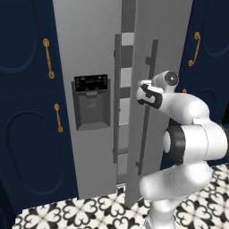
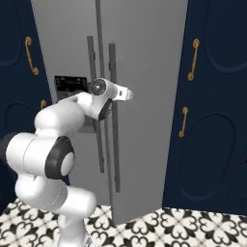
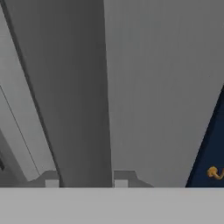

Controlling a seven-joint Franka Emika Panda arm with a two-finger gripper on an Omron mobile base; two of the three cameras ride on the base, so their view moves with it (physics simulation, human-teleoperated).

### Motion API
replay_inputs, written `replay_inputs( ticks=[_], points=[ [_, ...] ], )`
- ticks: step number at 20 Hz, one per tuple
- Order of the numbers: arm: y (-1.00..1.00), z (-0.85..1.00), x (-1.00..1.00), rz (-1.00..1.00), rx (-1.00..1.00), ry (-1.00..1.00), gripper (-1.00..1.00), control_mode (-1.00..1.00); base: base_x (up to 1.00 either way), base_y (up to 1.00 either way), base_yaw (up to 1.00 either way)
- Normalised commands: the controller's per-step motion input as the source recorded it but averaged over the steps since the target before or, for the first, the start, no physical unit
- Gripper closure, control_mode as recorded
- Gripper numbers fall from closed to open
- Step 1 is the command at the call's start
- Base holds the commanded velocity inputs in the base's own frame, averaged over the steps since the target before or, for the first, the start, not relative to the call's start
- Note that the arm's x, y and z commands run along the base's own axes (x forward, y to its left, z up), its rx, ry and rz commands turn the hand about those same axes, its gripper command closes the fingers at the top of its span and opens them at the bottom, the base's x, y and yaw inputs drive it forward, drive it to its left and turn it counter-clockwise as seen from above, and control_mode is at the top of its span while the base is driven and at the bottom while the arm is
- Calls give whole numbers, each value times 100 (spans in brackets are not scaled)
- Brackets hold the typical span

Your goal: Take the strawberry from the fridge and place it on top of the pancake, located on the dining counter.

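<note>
The tall grey fridge [image 1: 89,44] [image 2: 144,72] stands straight ahead. Its right door [image 1: 141,53] is ajar, and a narrow strip of the inside shows at the gap [image 1: 126,91]. My gripper [image 1: 144,95] [image 2: 112,107] is at mid-height on that door's long dark handle [image 1: 151,67] [image 2: 114,144]. In the hand view the handle [image 3: 83,109] runs up between my two fingertips [image 3: 51,180], which press against its sides; the gripper [image 3: 86,179] is shut on it. The strawberry, the pancake and the dining counter are out of view.
Navy cabinets with gold handles flank the fridge on the left [image 1: 27,112] and the right [image 2: 212,120]. A black dispenser panel [image 1: 91,102] sits in the left door. The floor [image 1: 89,212] is black-and-white patterned tile.
</note>
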Motion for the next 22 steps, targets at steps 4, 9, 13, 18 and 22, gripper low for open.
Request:
replay_inputs(
  ticks=[4,9,13,18,22],
  points=[
    [-100,-1,-100,0,12,1,100,-100,0,0,0],
    [-100,0,-100,1,18,-1,100,-100,0,0,0],
    [-100,0,-71,2,12,-2,100,-100,0,0,0],
    [-93,5,-80,-2,9,-1,100,-100,0,0,0],
    [-58,17,-57,-4,1,0,-100,-100,0,0,0]
  ],
)
